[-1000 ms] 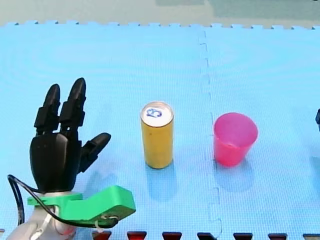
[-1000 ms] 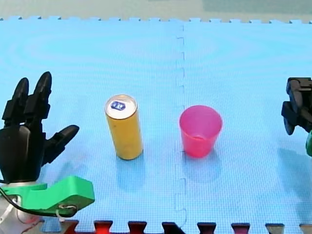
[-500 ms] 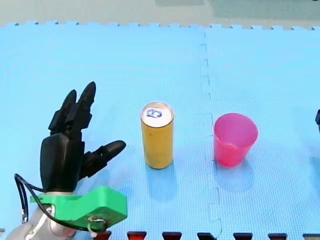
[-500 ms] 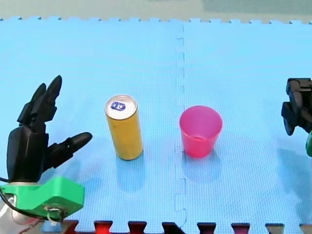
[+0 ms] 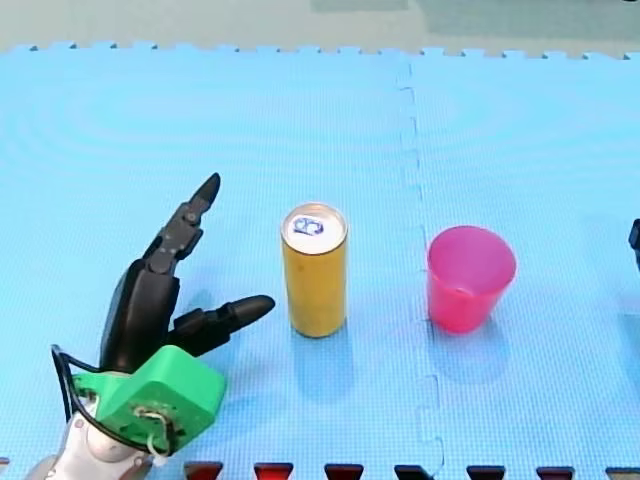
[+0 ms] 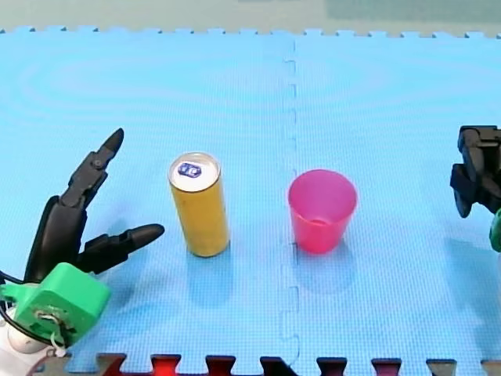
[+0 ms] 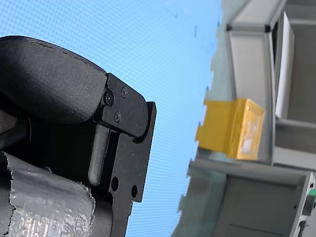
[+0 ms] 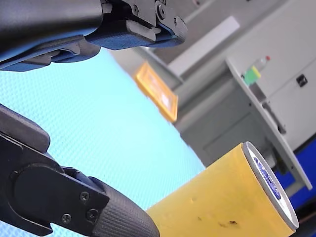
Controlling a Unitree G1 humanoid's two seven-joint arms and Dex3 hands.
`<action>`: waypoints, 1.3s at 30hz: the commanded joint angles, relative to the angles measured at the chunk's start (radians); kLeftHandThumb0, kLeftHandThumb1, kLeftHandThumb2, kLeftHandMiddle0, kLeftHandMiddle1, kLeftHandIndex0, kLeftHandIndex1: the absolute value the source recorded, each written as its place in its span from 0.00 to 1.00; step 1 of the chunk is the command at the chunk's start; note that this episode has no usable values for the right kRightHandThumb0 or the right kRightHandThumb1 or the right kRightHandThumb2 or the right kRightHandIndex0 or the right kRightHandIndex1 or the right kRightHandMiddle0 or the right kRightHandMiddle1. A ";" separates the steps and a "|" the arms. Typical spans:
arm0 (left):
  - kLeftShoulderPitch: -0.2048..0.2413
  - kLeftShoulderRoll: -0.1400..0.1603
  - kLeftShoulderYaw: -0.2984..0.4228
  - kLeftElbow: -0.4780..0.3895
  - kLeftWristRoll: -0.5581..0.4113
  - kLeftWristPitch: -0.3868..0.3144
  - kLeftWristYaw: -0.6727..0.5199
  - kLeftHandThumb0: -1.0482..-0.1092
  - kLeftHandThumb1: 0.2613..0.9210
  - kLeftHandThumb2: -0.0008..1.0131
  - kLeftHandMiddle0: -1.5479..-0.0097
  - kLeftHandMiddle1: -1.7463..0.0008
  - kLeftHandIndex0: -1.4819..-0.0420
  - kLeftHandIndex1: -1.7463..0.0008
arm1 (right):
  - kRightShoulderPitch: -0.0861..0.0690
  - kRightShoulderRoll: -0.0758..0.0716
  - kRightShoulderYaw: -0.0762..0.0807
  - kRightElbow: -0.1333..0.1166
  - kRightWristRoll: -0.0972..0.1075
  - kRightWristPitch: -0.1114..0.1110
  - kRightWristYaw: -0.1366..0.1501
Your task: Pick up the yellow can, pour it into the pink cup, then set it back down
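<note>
Nearby, yellow can upright just beside empty, uncurled left robot hand, not touching, pink cup beyond

The can is standing upright on the mat, just to the right of the left hand, close by but not touching it. The cup is sitting beyond the can, farther from that hand. The right hand is hovering past the cup, well apart from it.
</note>
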 commanded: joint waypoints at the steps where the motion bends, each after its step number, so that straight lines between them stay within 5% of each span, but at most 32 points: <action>1: 0.007 -0.019 0.078 0.019 -0.189 -0.037 -0.247 0.33 0.65 0.00 0.81 1.00 0.83 1.00 | 0.003 -0.009 -0.001 0.000 0.001 0.003 -0.011; 6: 0.004 -0.034 0.104 0.012 -0.265 -0.006 -0.385 0.16 0.73 0.02 0.81 1.00 0.83 1.00 | 0.002 -0.009 -0.002 0.000 0.003 0.004 -0.010; 15: 0.001 -0.058 0.152 -0.005 -0.362 0.071 -0.571 0.01 0.84 0.02 0.80 1.00 0.83 1.00 | 0.003 -0.008 -0.003 -0.001 0.004 0.004 -0.007; 23: 0.006 -0.102 0.204 -0.041 -0.410 0.180 -0.678 0.00 0.84 0.01 0.80 1.00 0.84 1.00 | 0.004 -0.008 -0.002 -0.002 0.004 0.003 -0.008; 39: 0.009 -0.158 0.251 -0.091 -0.413 0.274 -0.752 0.00 0.80 0.00 0.79 1.00 0.82 0.99 | 0.003 -0.007 0.002 -0.004 0.004 0.004 -0.011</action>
